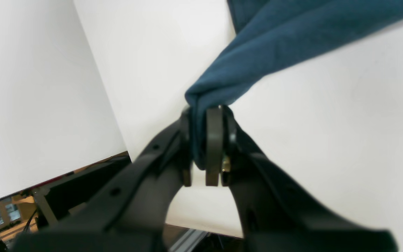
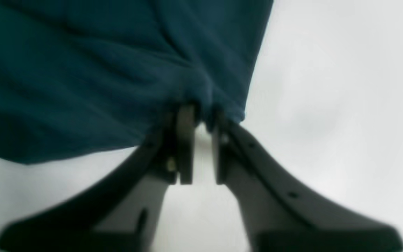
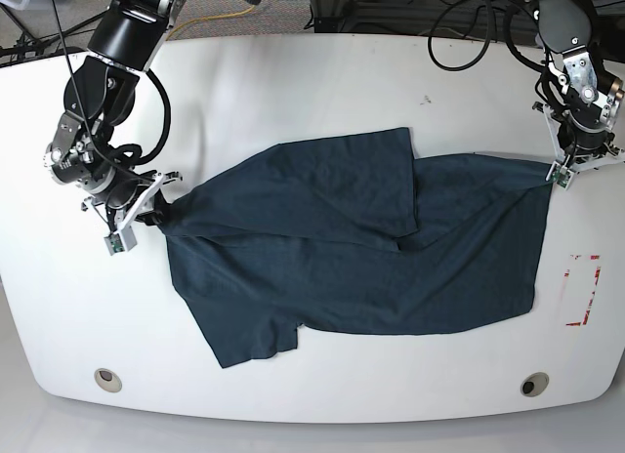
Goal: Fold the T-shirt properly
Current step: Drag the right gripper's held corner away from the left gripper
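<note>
The dark navy-teal T-shirt [image 3: 352, 267] lies spread on the white table [image 3: 293, 72], with one flap folded over its middle. My left gripper [image 3: 554, 172] is at the shirt's right edge. In the left wrist view, the gripper [image 1: 206, 112] is shut on a bunched corner of the shirt [image 1: 257, 45]. My right gripper [image 3: 161, 201] is at the shirt's left corner. In the right wrist view, the gripper [image 2: 199, 117] is letting go of the cloth's edge [image 2: 117, 70] at its tips, with a narrow gap lower down. The neck label is hidden.
A red rectangle mark [image 3: 583, 290] is on the table right of the shirt. Two round holes [image 3: 108, 379] [image 3: 533, 384] sit near the front edge. Cables [image 3: 469, 23] lie behind the table's back edge.
</note>
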You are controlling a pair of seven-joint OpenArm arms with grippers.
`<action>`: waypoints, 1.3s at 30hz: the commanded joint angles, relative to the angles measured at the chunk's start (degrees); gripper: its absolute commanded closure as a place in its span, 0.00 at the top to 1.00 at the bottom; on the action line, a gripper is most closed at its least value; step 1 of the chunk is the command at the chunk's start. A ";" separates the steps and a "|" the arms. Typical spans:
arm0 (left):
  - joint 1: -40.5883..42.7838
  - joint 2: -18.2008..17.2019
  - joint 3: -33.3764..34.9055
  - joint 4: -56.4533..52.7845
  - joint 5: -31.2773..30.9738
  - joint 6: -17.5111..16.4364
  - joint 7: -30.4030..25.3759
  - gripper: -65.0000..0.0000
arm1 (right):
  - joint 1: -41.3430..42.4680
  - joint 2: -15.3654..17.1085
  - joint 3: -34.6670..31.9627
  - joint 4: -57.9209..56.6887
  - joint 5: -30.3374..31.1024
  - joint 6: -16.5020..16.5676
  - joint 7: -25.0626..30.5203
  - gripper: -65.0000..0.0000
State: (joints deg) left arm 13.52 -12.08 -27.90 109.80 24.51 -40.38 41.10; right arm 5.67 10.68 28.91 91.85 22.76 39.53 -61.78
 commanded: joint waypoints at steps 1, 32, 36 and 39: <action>-0.29 -0.80 -0.36 0.93 0.32 0.60 -0.35 0.00 | -0.97 0.97 1.47 1.20 5.68 0.47 -1.74 0.34; 0.42 0.25 -0.28 0.93 0.41 0.51 -0.44 0.00 | -9.14 -17.75 2.87 0.67 4.53 0.47 -1.47 0.71; 0.42 0.25 -0.28 0.93 0.41 0.51 -0.44 0.00 | -6.68 -18.98 2.87 -3.37 3.39 -1.42 -0.95 0.71; 0.42 0.25 -0.19 0.93 0.41 0.51 -0.44 0.00 | -5.10 -19.16 2.87 -7.33 3.30 -3.35 0.99 0.71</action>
State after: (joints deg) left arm 14.33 -11.11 -27.97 109.75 24.53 -40.38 41.04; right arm 0.14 -8.21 31.86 86.30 27.29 37.80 -60.55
